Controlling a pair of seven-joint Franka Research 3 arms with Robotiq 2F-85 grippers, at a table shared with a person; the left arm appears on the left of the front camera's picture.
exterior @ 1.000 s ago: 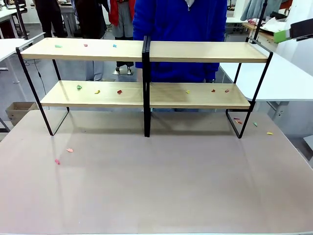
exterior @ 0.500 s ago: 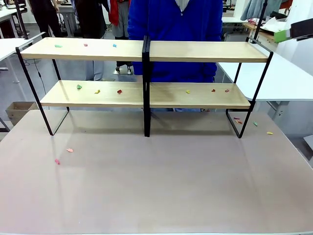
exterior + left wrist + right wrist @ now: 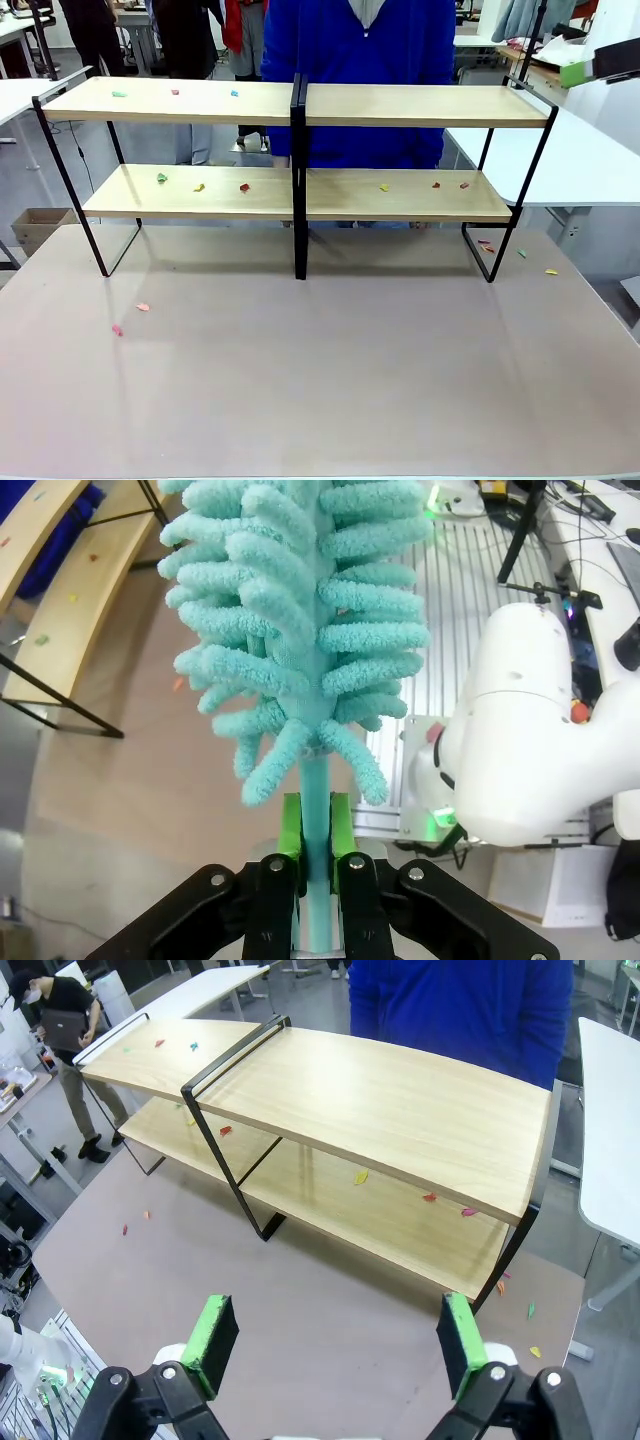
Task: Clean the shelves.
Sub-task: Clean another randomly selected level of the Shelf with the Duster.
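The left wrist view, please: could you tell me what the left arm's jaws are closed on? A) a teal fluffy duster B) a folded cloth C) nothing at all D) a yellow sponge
A: the left gripper has its jaws shut on the thin handle of the teal duster, whose fluffy head rises just ahead of the camera.

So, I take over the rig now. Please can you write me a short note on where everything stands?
Left gripper: shut on the teal duster handle, clear of the shelves.
Right gripper: open, empty, above the table, facing the shelves.
Shelves: far side of the table, a person behind.
Done: nothing visible; coloured scraps lie on the top left board and both lower boards.
Left: dust them off; more scraps lie on the table.
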